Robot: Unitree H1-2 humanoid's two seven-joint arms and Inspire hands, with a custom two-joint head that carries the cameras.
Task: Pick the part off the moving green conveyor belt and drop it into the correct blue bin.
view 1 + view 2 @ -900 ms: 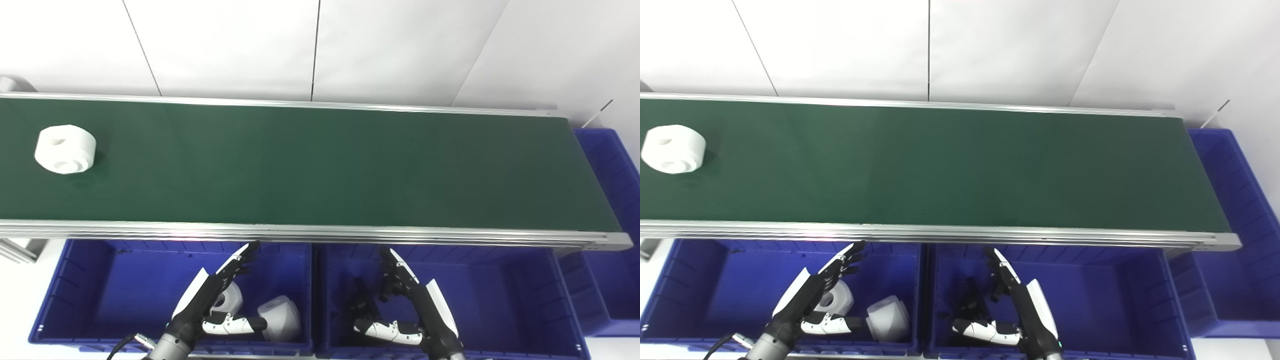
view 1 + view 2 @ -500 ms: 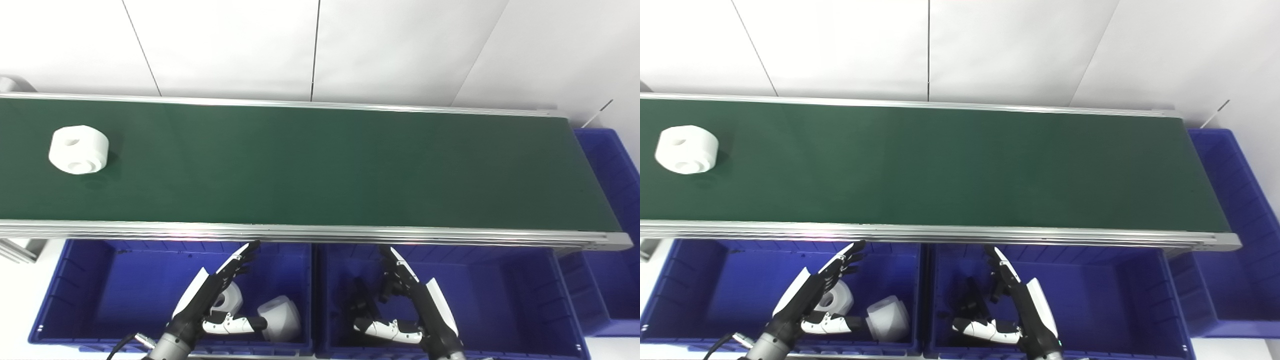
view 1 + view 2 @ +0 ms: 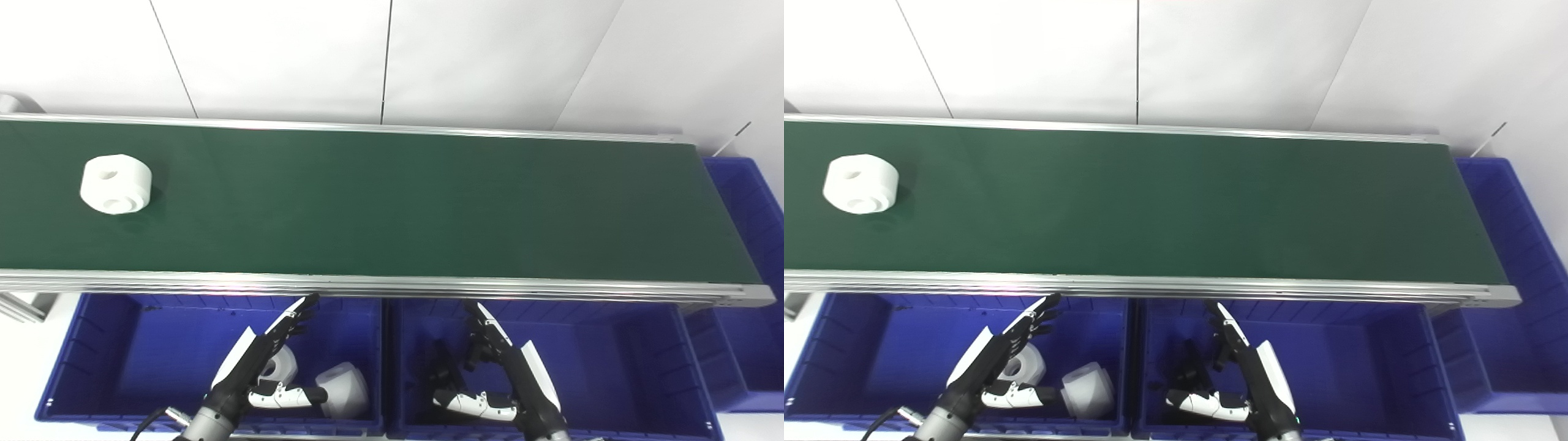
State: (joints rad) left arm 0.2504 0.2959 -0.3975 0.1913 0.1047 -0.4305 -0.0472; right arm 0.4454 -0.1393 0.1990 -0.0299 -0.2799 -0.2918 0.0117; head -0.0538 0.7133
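A white round part (image 3: 116,184) with a hole lies on the green conveyor belt (image 3: 392,202) at its far left. My left hand (image 3: 257,361) is open and empty, hovering over the left blue bin (image 3: 98,361) below the belt. My right hand (image 3: 502,367) is open and empty over the middle blue bin (image 3: 618,361). Two white parts (image 3: 343,389) lie in the left bin beside my left hand. Both hands are far from the part on the belt.
A third blue bin (image 3: 750,202) stands at the belt's right end. A silver rail (image 3: 392,285) runs along the belt's near edge above the bins. A white panelled wall (image 3: 392,55) rises behind the belt.
The white part has ridden the belt to the right. Both hands have stayed where they were.
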